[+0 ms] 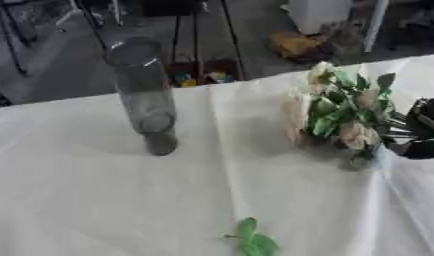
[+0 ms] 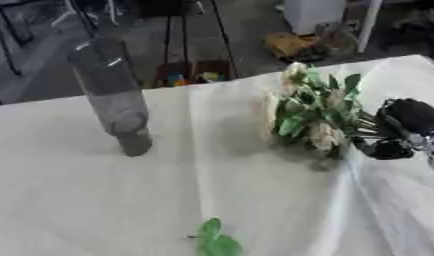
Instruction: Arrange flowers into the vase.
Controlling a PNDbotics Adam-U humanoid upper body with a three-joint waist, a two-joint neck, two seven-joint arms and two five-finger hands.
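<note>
Flowers (image 2: 317,112) are hanging in the right hand (image 2: 404,129), off to the right above the white tablecloth (image 1: 124,200).

The fingers are curling around the stems. The tall glass vase (image 1: 143,92) is standing well apart and could be tipping over if the bunch bumps it.

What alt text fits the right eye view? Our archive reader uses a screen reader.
The robot's right hand holds a bunch of pale flowers above a white-clothed table, right of an empty clear vase. A loose green leaf lies near the front edge.
</note>
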